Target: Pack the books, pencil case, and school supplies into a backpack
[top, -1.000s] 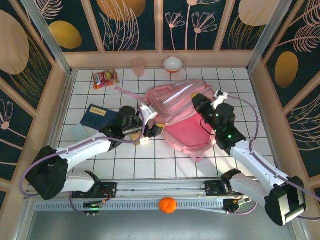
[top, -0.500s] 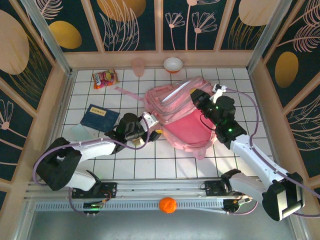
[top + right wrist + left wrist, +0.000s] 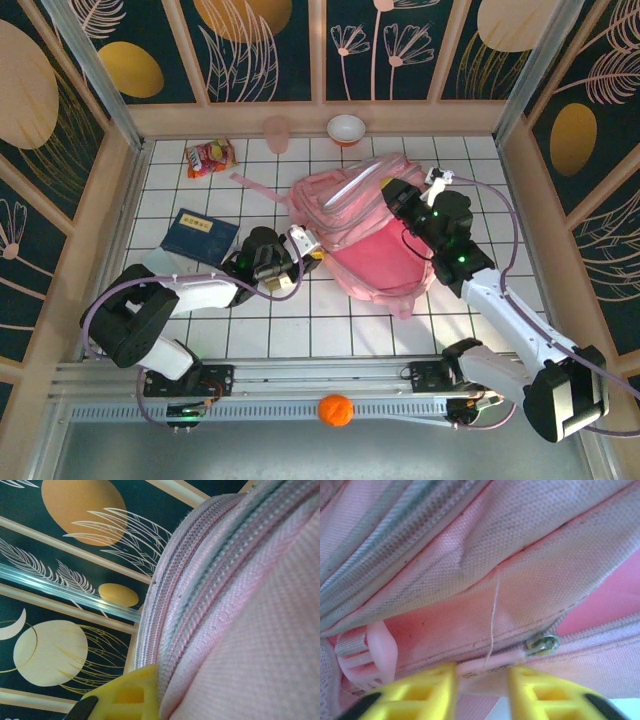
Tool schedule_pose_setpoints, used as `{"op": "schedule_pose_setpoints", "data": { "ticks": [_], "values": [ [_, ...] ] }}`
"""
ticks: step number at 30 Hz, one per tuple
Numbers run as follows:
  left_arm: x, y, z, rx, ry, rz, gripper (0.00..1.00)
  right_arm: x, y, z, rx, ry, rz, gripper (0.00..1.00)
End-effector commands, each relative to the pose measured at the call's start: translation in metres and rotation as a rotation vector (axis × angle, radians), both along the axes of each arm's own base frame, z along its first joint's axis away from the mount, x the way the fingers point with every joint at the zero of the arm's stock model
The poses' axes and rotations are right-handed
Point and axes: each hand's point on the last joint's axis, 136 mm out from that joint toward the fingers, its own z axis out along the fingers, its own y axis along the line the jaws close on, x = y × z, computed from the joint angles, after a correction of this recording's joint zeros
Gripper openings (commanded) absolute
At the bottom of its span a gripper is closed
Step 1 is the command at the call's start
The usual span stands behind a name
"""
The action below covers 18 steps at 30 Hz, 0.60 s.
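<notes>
Closing left gripper (image 3: 482, 677) on zip pull (image 3: 495, 661), with right gripper (image 3: 395, 198) clenched on backpack (image 3: 365, 265) top; opening step, calling next for steady tug to unzip.

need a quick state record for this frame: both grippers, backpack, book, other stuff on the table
left gripper: fingers either side of the zip pull, not pinching it yet
right gripper: shut on the backpack's far zip edge
backpack: lying on the table, between the arms
book: on the table left of the backpack, not packed
other: snack packet far left; cup and bowl by the far wall
</notes>
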Motion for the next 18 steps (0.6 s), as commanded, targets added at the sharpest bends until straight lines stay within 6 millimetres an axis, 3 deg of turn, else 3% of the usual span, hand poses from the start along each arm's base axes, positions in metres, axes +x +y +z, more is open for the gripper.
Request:
{"op": "schedule_pose_setpoints", "data": {
  "ticks": [1, 7, 15, 16, 18],
  "values": [
    [-0.003, -0.002, 0.006, -0.014, -0.022, -0.026, 0.14, -0.006, -0.003, 0.08, 0.092, -0.224, 0.013, 0.0],
    [-0.001, 0.002, 0.003, 0.003, -0.002, 0.002, 0.0, -0.005, -0.006, 0.078, 0.074, -0.213, 0.015, 0.0],
    [-0.027, -0.013, 0.007, -0.01, 0.028, -0.18, 0.0, -0.005, -0.009, 0.077, 0.062, -0.205, 0.022, 0.0],
    [-0.027, -0.014, 0.006, -0.005, 0.035, -0.185, 0.01, -0.005, -0.008, 0.077, 0.061, -0.206, 0.025, 0.0],
    [-0.024, -0.012, 0.003, 0.017, 0.044, -0.163, 0.2, -0.004, -0.008, 0.076, 0.058, -0.2, 0.029, 0.0]
  ]
}}
